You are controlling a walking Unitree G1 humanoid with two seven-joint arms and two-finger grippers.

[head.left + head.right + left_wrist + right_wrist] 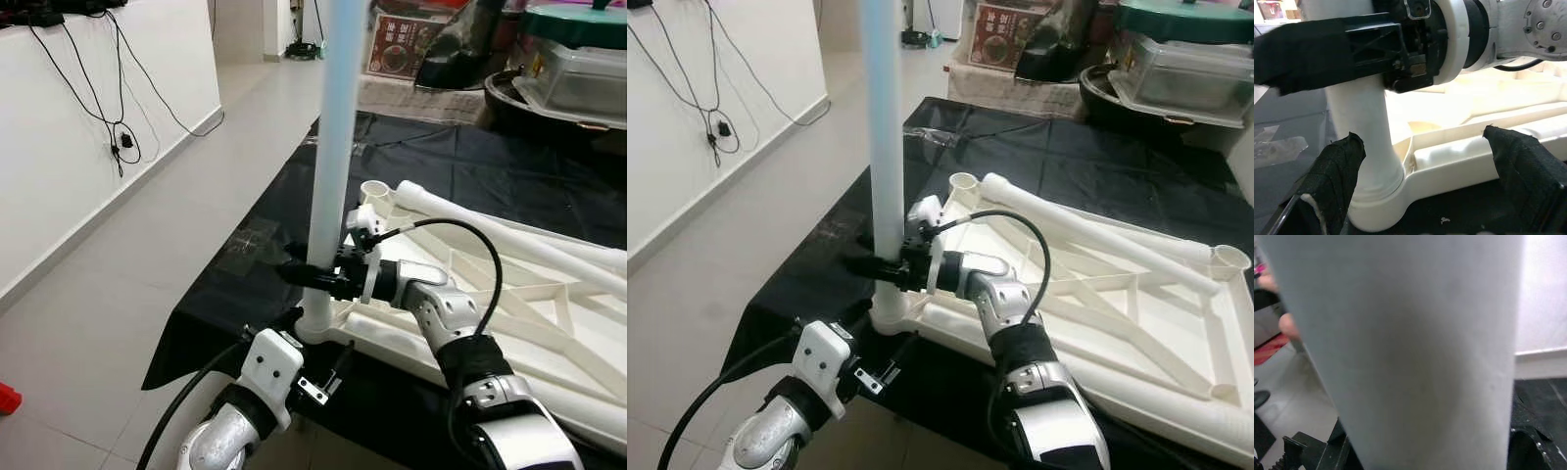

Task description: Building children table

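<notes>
leg (pixel 328 176) upright in corner socket | right fingers (pixel 306 275) clamping it

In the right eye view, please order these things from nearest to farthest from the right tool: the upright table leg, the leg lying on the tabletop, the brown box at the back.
1. upright table leg: gripped by the right tool, at the near left corner.
2. leg lying on the tabletop: to its right, across the upturned tabletop.
3. brown box: far back, beyond the black cloth.

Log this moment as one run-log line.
step: leg fitting | right gripper: shut on upright table leg | leg: seated in tabletop corner socket | left gripper: open beside socket
</notes>
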